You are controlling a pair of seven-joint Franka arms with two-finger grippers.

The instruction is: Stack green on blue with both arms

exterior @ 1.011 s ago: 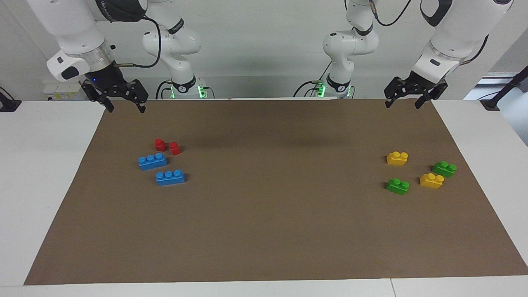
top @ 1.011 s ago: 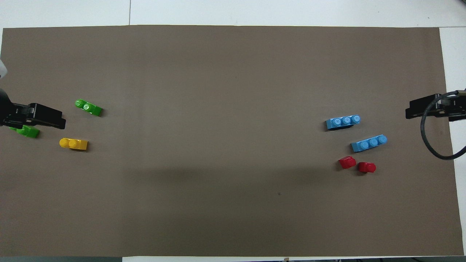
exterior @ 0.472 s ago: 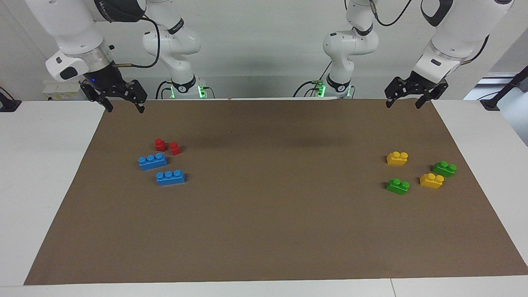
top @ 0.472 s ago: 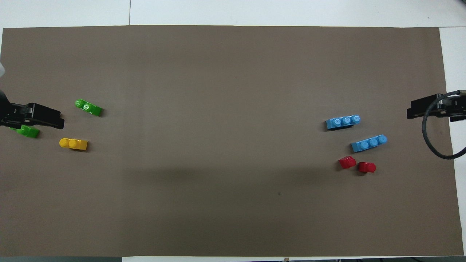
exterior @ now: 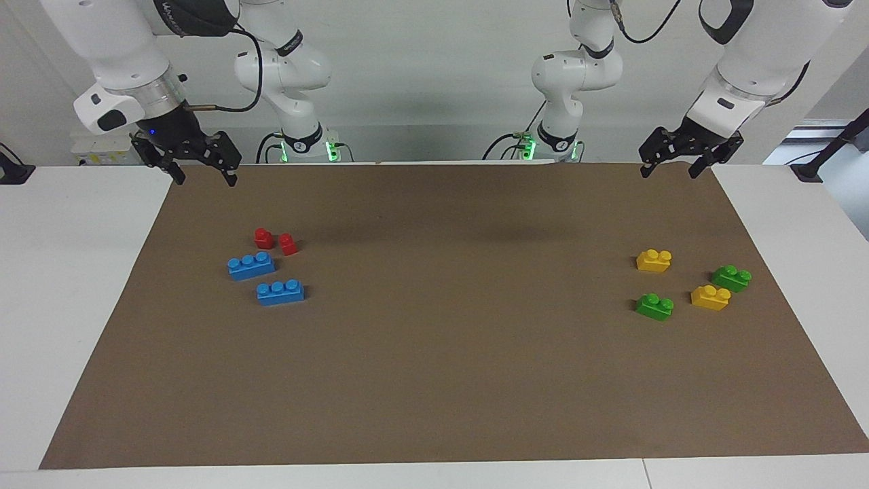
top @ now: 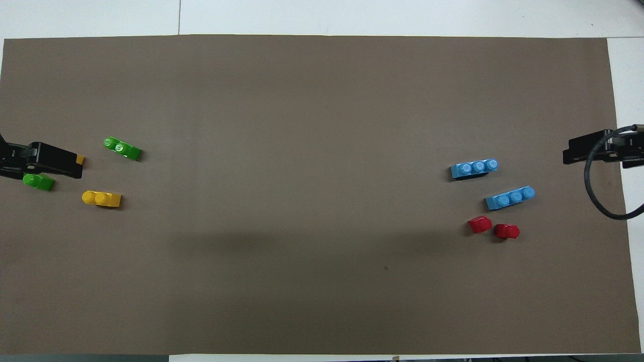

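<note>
Overhead, both grippers' fingers apart; below, studded plastic green bricks, blue bricks.

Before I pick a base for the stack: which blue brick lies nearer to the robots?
The blue brick beside the red bricks lies nearer to the robots. The other blue brick sits farther out, with no red brick next to it.

One camera sat high across the bench, facing the robots from a distance. The other looked steeply down from above the mat. Both covered the brown mat.
</note>
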